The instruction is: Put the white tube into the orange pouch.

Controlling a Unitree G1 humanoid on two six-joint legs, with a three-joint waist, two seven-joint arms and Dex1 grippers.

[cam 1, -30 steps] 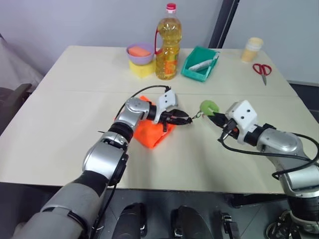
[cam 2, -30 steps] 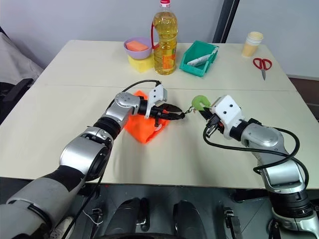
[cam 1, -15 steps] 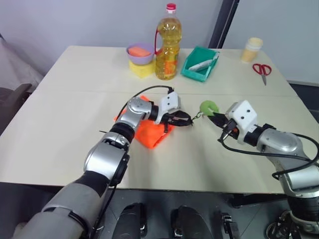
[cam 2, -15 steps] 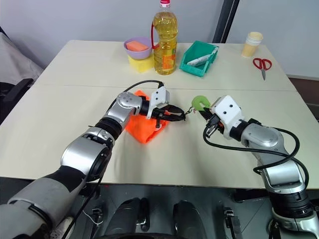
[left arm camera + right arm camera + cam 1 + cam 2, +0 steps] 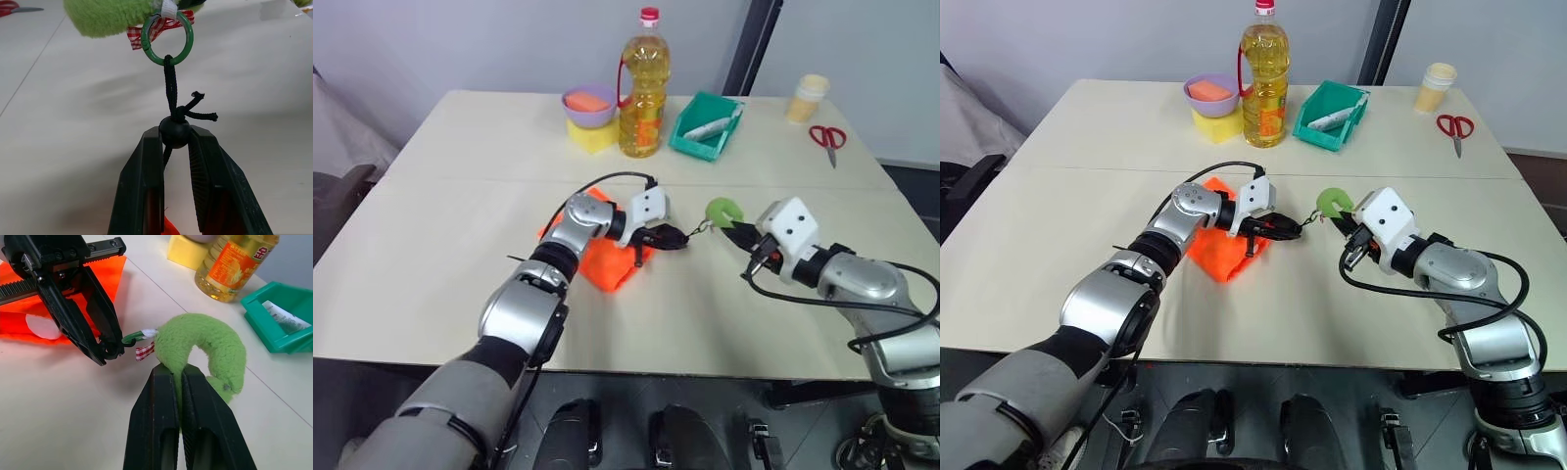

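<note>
Head view: the pouch (image 5: 607,253) lies mid-table under the left gripper (image 5: 674,237); the tube (image 5: 710,127) lies in the bin (image 5: 705,125).
Left wrist: fingers pinch the cord's bead (image 5: 174,132).
Right wrist: the right gripper (image 5: 179,377) clamps the green charm (image 5: 205,352).

Orange pouch (image 5: 607,257) w/ black cord (image 5: 170,83), green ring (image 5: 167,40), red-white checked ribbon (image 5: 139,37), fuzzy green disc (image 5: 205,346) were seen; teal bin (image 5: 707,124), red scissors (image 5: 828,137).
</note>
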